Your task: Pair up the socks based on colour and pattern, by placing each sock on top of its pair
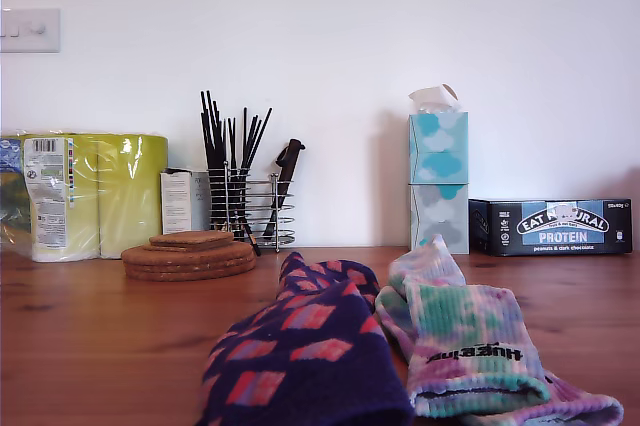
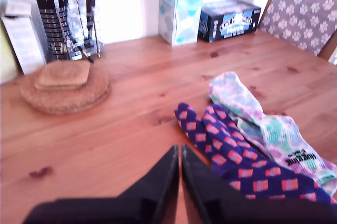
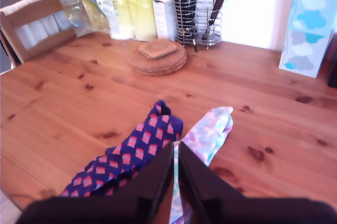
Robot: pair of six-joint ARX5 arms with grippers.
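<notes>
Just ahead of first gripper [image 2: 180, 153], jaws pressed together, empty, lay navy socks [image 2: 231, 161] beside tie-dye socks [image 2: 263, 124] on table [image 2: 137, 108]. Second gripper [image 3: 175, 150] likewise closed above both pairs.

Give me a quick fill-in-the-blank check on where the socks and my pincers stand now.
1. The dark socks carry pink-red ____.
2. The black lettering sits on the ____ sock's cuff.
3. My first pincer is ____, gripping nothing.
4. The cork mats lie in front of the wire ____.

Missing words: blocks; tie-dye; shut; holder
</notes>
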